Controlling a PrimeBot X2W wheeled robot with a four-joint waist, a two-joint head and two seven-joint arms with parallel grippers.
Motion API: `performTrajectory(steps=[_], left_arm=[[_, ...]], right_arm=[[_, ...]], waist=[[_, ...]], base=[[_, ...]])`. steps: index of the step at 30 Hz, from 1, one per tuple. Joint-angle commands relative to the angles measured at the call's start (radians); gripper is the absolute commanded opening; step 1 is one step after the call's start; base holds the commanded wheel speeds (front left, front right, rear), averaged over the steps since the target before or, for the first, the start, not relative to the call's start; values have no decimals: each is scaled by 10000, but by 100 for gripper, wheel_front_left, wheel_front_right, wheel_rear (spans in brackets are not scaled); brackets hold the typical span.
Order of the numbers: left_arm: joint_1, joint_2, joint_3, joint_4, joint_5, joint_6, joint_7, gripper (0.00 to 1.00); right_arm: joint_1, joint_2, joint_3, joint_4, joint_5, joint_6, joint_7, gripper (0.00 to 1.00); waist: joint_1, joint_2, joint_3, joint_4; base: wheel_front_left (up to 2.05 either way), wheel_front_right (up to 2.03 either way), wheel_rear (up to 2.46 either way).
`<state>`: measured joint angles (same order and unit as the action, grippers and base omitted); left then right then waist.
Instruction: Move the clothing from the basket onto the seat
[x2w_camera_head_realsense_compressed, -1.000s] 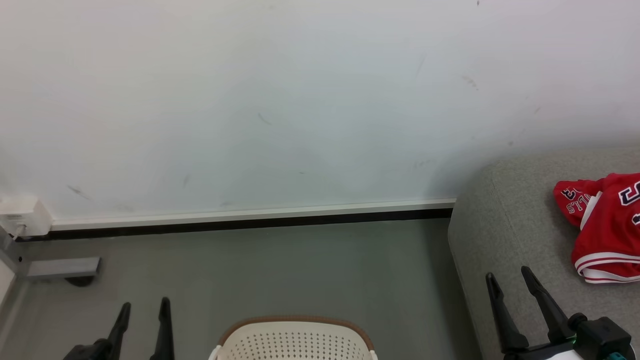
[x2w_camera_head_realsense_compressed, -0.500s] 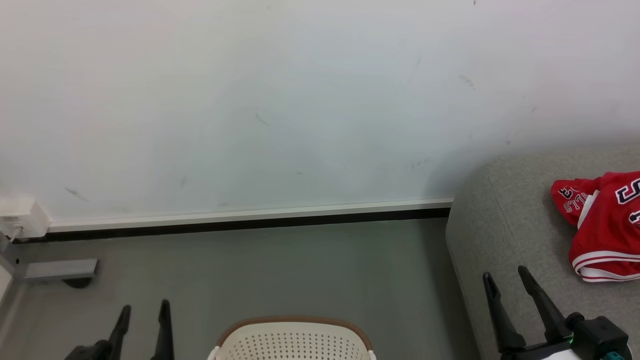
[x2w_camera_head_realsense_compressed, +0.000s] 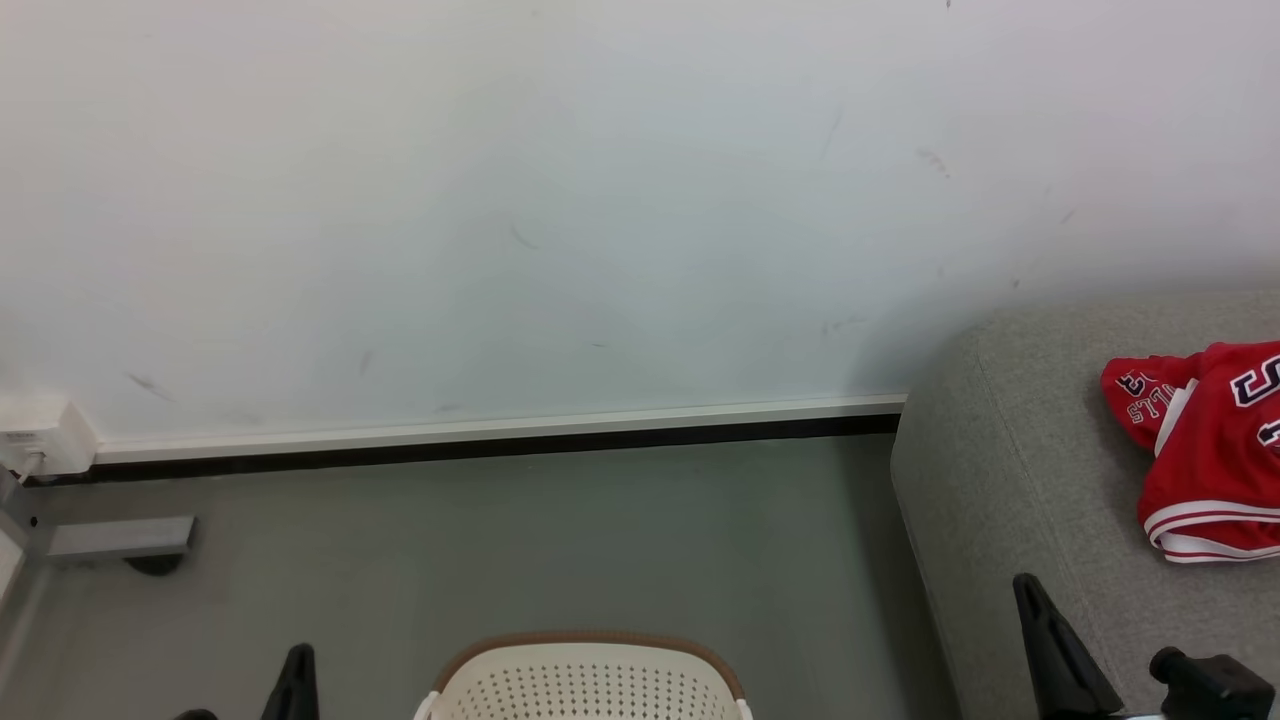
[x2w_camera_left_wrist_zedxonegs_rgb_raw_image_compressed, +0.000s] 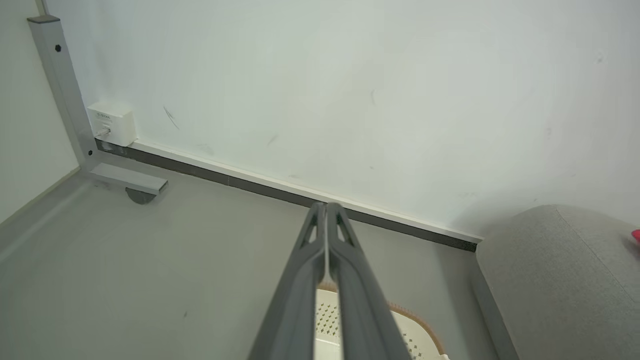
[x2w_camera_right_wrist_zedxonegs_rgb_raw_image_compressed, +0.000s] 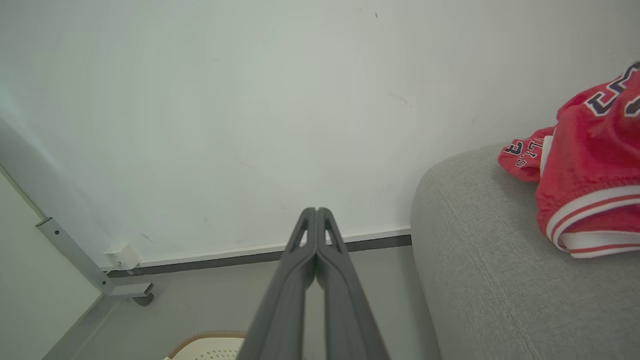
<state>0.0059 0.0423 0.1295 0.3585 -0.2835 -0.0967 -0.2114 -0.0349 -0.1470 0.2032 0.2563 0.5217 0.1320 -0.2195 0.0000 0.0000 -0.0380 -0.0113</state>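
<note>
Resting near the seat (x2w_camera_head_realsense_compressed: 1010, 480) edge, clothing (x2w_camera_head_realsense_compressed: 1210, 450); left gripper (x2w_camera_left_wrist_zedxonegs_rgb_raw_image_compressed: 326, 209) and right gripper (x2w_camera_right_wrist_zedxonegs_rgb_raw_image_compressed: 316, 212), fingers pressed together, flank the basket (x2w_camera_head_realsense_compressed: 590, 640).

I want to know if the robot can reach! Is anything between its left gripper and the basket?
Nothing visible stands between them. The left gripper, shut and empty, hangs beside the basket. The basket's inside is out of view.

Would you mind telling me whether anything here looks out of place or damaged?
Nothing serious. The clothing lies crumpled, not folded, on the seat; the basket stands upright; the wall carries a few faint scuffs.
</note>
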Motion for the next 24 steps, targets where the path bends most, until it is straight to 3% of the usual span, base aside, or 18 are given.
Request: performTrajectory(steps=[1, 24], left_arm=[[-285, 61, 40, -179, -459, -30, 83, 0], [-535, 77, -83, -540, -4321, -127, 974, 0]], right_arm=[[-207, 16, -149, -148, 405, -4, 62, 0], [-427, 197, -931, -137, 3660, -8, 938, 0]], waist=[[0, 0, 4, 4], [0, 0, 80, 26]], base=[[0, 0, 0], [0, 0, 0]])
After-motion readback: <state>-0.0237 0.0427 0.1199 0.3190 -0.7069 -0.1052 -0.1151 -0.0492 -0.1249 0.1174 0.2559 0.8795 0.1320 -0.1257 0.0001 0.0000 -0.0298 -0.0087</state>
